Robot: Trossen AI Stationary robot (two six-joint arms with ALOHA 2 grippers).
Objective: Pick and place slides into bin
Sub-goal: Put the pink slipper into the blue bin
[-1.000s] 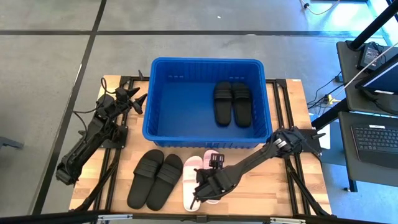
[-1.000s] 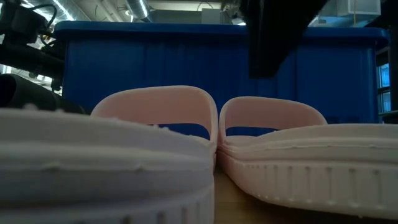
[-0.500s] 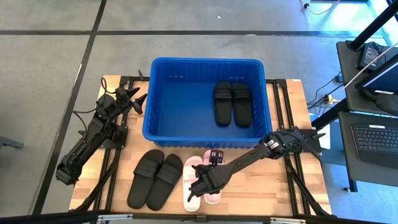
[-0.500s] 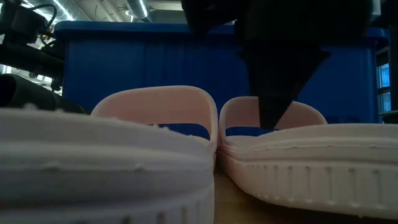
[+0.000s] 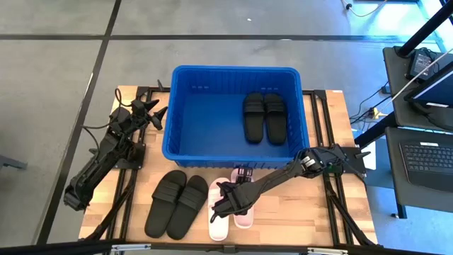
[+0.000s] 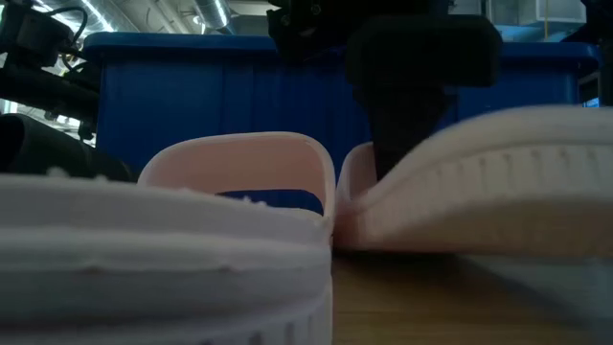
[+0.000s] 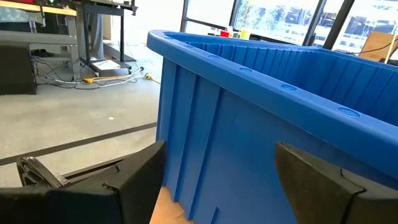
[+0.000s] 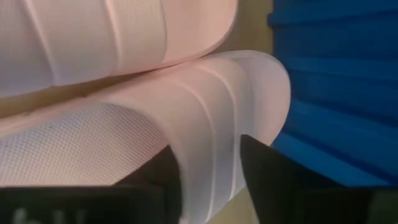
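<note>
R gripper [image 5: 225, 204] clamped on pink slide [image 8: 186, 112], front of table, just outside bin [image 5: 184, 152].

Jaws: R fingers closed across the strap of one pale pink slide; low view shows that slide tilted, one end off the wood. L gripper [image 5: 157, 113] spread wide, empty, idle beside bin's L wall.
Handling (est.): slides look like light moulded foam; sole semi-stiff, strap flexes under pinch. Not fragile. Best hold: strap arch, mid-width; a pinch at the edge may let the slide swing or slip.
Count: 6 slides. 2 black [image 5: 265, 117] inside bin, R half. 2 black [image 5: 177, 202] on table, front L. 2 pink on table, just R of those, touching each other. 1 bin.
</note>
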